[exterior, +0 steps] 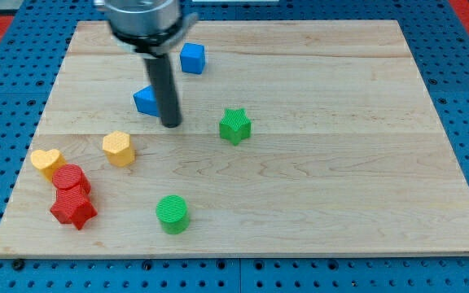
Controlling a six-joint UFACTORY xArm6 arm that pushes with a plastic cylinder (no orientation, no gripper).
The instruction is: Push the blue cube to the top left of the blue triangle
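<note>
The blue cube (192, 58) sits on the wooden board near the view's top, left of centre. The blue triangle (145, 100) lies below and to the left of it, partly hidden by the rod. My tip (171, 124) rests on the board just right of and slightly below the blue triangle, close to it or touching it. The tip is well below the blue cube.
A green star (235, 125) lies right of the tip. A yellow hexagon (118, 148), a yellow heart (46, 162), a red cylinder (70, 178) and a red star (73, 209) cluster at lower left. A green cylinder (172, 214) stands near the bottom edge.
</note>
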